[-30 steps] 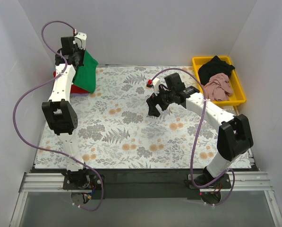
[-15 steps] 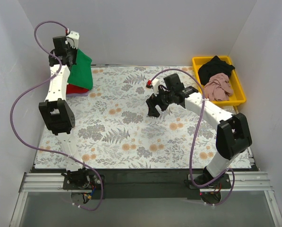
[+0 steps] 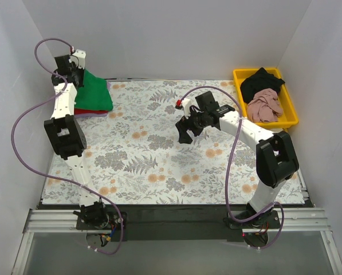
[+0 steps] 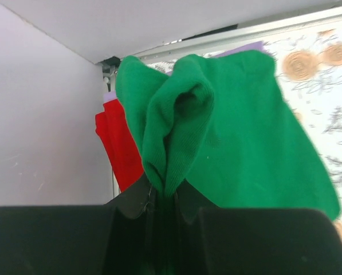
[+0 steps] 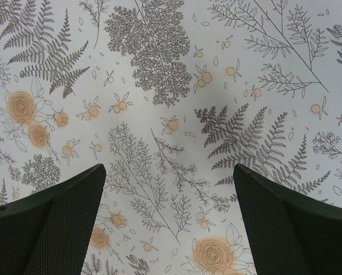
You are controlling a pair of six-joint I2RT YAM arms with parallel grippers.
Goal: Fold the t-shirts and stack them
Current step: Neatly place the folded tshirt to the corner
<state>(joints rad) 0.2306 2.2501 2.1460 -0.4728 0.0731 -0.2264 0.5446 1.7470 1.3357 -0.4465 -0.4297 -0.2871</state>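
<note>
Left gripper [image 4: 162, 197]: jaws pinching bunched knit fold of green t-shirt [image 4: 239, 132] at far-left tabletop corner, shirt draped over red t-shirt [image 4: 120, 143]. Right gripper [image 5: 169, 172]: jaws spread wide, mesh-textured black pads [image 5: 56, 223], above grey-and-orange floral cloth [image 5: 159, 86] covering tabletop. Yellow plastic tray [image 3: 294, 109], far right, holds crumpled black t-shirt [image 3: 261, 82] and pink t-shirt [image 3: 264, 105]. Plain white walls [image 3: 176, 34].
</note>
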